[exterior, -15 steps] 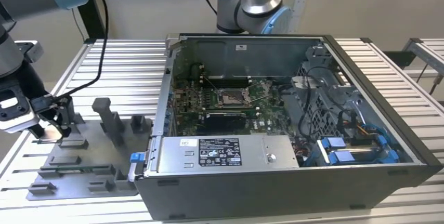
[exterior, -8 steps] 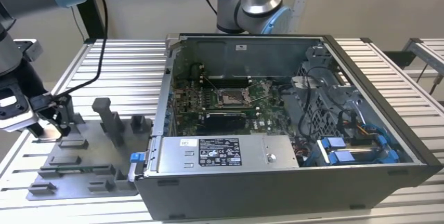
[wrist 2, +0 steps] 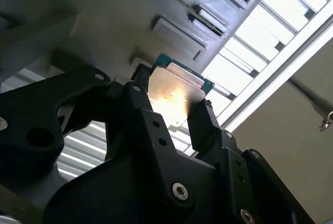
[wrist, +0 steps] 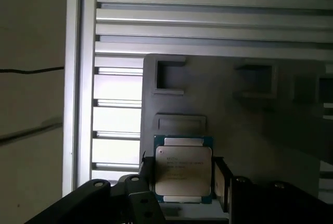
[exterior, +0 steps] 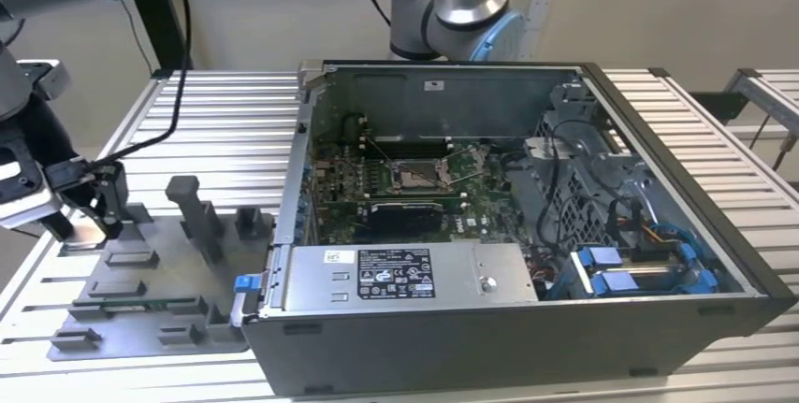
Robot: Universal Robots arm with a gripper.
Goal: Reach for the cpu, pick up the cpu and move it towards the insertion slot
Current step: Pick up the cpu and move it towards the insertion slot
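Pincer (wrist: 183, 176): black fingers closed on two opposite edges of the cpu (wrist: 183, 161), pinching it, silvery face showing. Location: at the grey fixture tray (exterior: 150, 305) on the slatted surface (exterior: 212, 104), exterior view's left. Insertion slot (exterior: 414, 175): well apart, inside the open computer case (exterior: 500, 323)

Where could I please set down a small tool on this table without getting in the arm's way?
The bare slats between the fixture tray and the table's far edge are free, as are those at the exterior view's right of the computer case. The tray is crowded with upright blocks and the claw gripping the cpu.
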